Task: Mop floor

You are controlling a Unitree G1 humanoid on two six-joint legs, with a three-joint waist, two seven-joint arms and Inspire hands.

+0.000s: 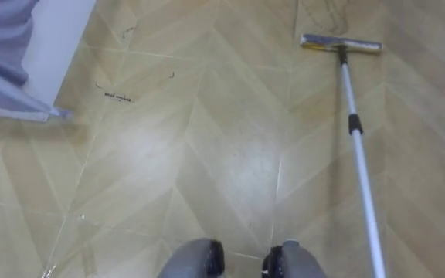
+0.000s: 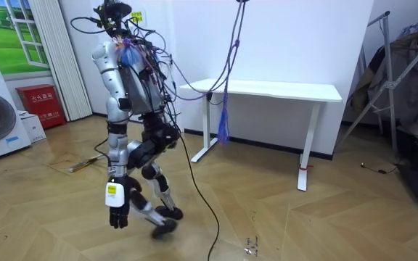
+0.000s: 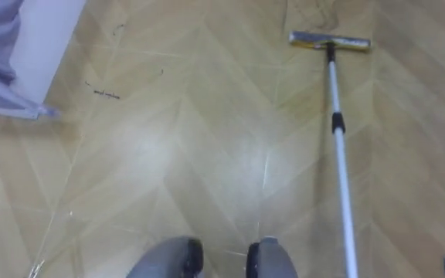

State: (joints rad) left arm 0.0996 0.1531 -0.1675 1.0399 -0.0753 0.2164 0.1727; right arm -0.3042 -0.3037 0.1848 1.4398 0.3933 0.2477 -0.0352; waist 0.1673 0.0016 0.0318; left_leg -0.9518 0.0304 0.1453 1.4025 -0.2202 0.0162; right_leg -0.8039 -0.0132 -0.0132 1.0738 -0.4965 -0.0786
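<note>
Fig.: robot mid-room near the white desk (image 2: 267, 90), one foot lifted | mop (image 1: 359, 166) reaches forward on its right, mop head (image 1: 341, 44) flat on the floor (image 1: 207, 154) | left hand (image 2: 118, 210) hangs slack, fingers loose, empty; right hand's hold cannot be told | step, as judged: a mopping stroke; next calls for drawing the mop head across the bare boards.

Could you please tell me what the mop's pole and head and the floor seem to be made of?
The mop pole looks like smooth pale metal with a light sheen, with a black, probably plastic collar. The flat mop head seems grey metal or plastic with a yellowish edge. The floor looks like glossy wood or laminate in a chevron pattern, reflecting light.
</note>
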